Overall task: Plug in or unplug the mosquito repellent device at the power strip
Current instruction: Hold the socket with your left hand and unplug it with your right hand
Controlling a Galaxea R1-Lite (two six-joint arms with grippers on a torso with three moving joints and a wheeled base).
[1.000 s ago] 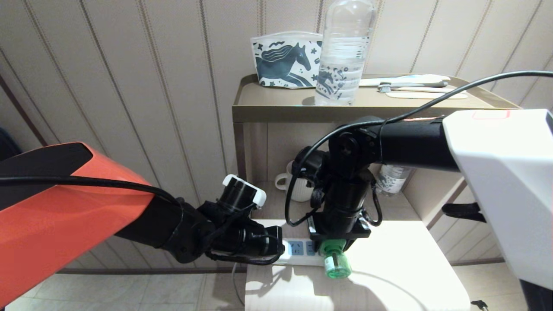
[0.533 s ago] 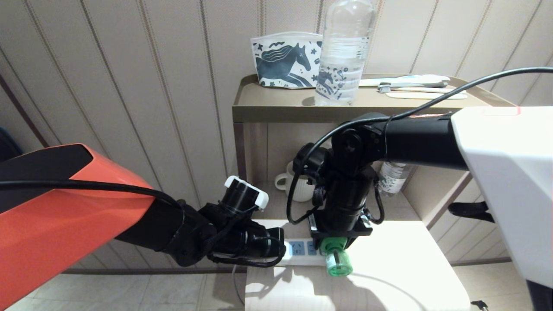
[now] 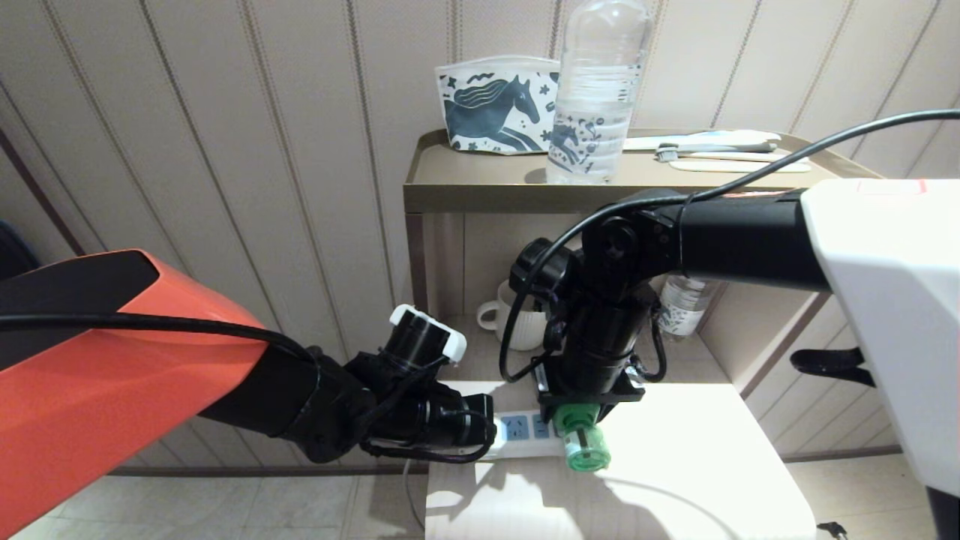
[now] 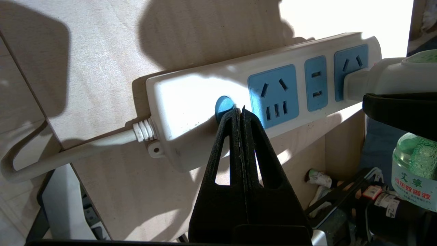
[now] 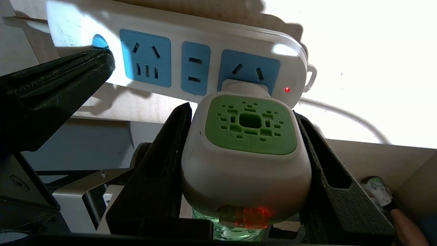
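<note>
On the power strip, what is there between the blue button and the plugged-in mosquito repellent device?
Two light-blue socket panels, both empty, lie on the power strip between the button and the mosquito repellent device. The right wrist view shows this best.

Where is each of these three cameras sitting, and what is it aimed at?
Head view: looks down at the shelf unit; both arms show.
Left wrist view: behind the shut left gripper at the power strip button.
Right wrist view: behind the right gripper, jaws clamping the mosquito repellent device.
All share the strip.
</note>
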